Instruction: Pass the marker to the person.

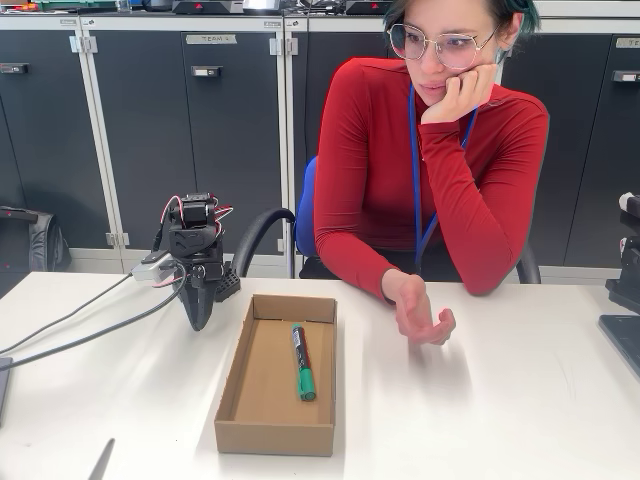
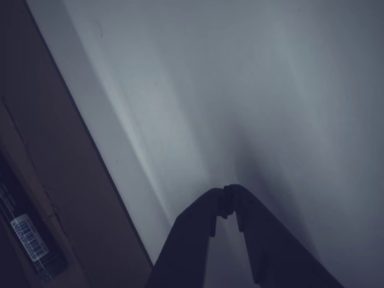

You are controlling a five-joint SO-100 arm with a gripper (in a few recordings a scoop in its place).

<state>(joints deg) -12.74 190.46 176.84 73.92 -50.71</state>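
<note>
The marker [image 1: 301,362], with a green cap and a dark barrel bearing a red label, lies inside a shallow cardboard box [image 1: 236,400] on the white table. My black gripper [image 1: 199,322] points down at the table just left of the box, apart from the marker. In the wrist view my gripper [image 2: 228,193] is shut, tips touching, with nothing between them, over bare table beside the box wall [image 2: 60,198]. The person [image 1: 430,170] in a red top sits behind the table, one open hand [image 1: 422,315] resting palm up right of the box.
Cables [image 1: 80,330] run from my arm to the left edge of the table [image 1: 520,420]. Dark equipment [image 1: 628,300] stands at the right edge. A chair [image 1: 270,225] and grey cabinets [image 1: 200,120] are behind the table.
</note>
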